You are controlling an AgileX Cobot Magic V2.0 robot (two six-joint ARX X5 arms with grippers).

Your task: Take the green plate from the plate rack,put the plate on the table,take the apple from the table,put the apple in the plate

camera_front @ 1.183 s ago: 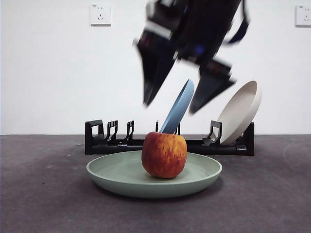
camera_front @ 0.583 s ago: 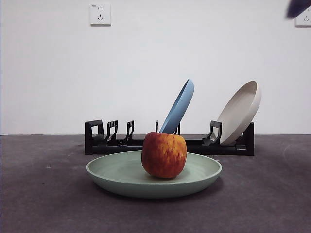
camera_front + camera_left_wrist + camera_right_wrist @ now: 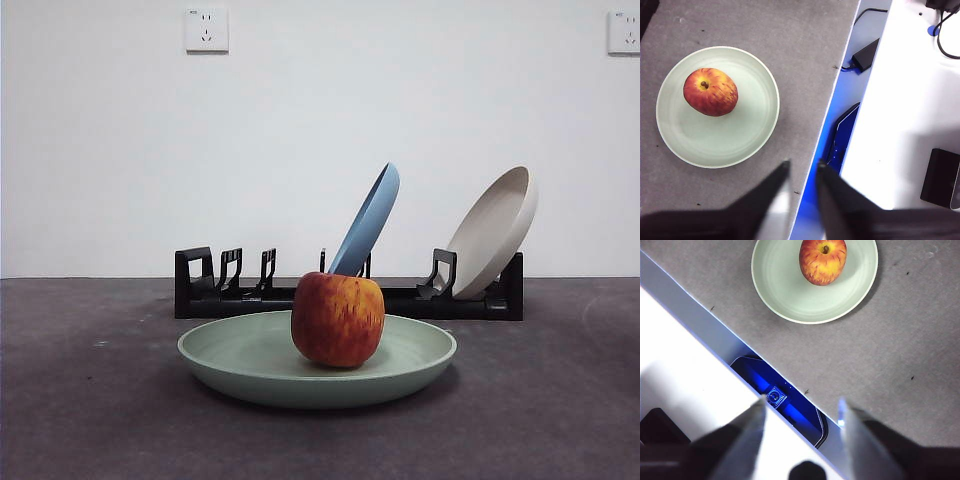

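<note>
Now apple (image 3: 338,320) upright in green plate (image 3: 250,365); table (image 3: 90,420) beneath

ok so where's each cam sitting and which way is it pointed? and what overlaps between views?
Front: low at table height, looking level across the apple on the green plate to the plate rack; no robot parts show.
Left wrist: high, looking down past the table edge; left gripper open, empty.
Right wrist: high, looking down over the table edge; right gripper open, empty.
Shared: all three show apple, green plate and table.
</note>
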